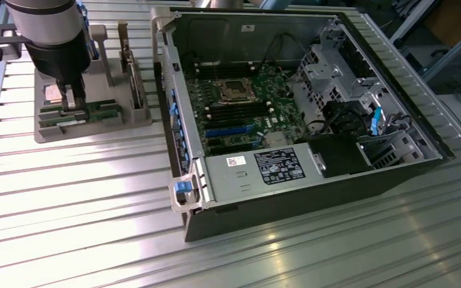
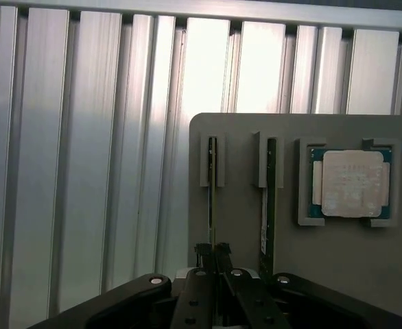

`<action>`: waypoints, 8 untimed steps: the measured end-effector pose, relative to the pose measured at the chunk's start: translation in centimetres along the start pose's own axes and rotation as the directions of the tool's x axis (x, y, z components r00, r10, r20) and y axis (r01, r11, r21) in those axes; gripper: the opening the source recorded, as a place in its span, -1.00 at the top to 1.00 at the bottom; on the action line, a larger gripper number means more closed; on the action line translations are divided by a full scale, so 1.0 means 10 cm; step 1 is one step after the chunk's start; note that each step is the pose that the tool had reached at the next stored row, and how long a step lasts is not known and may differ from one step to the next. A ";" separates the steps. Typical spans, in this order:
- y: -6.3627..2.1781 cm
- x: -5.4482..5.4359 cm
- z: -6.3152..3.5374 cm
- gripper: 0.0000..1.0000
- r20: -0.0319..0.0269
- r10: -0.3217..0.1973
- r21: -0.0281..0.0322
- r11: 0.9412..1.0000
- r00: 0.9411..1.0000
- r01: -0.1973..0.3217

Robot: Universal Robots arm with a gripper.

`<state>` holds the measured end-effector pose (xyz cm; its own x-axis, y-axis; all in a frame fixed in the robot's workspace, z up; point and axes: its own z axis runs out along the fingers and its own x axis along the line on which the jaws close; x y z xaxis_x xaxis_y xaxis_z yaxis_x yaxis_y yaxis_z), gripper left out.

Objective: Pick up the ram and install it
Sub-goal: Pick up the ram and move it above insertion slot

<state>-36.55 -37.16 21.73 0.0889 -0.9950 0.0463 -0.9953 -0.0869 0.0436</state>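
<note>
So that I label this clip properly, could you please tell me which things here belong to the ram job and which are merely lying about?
Job: the ram pinched in the hand; motherboard in the open case.
Lying about: second ram stick, CPU chip, grey holder.

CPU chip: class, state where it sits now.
The CPU chip lies in a recess of the grey holder, beside two ram sticks, at the exterior view's left of the computer case.

Robotics lab bench: ribbed aluminium table [image 1: 94, 198]; opened computer case [image 1: 311, 203]
</note>
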 end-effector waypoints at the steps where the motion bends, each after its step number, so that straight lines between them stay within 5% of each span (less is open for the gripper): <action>1: 0.000 0.00 -0.008 0.76 0.000 0.000 0.000 1.000 1.000 0.000; 8: 0.003 0.00 -0.071 0.76 0.000 0.000 0.000 1.000 1.000 0.000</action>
<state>-36.55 -37.16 22.44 0.0889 -0.9950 0.0463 -0.9953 -0.0869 0.0436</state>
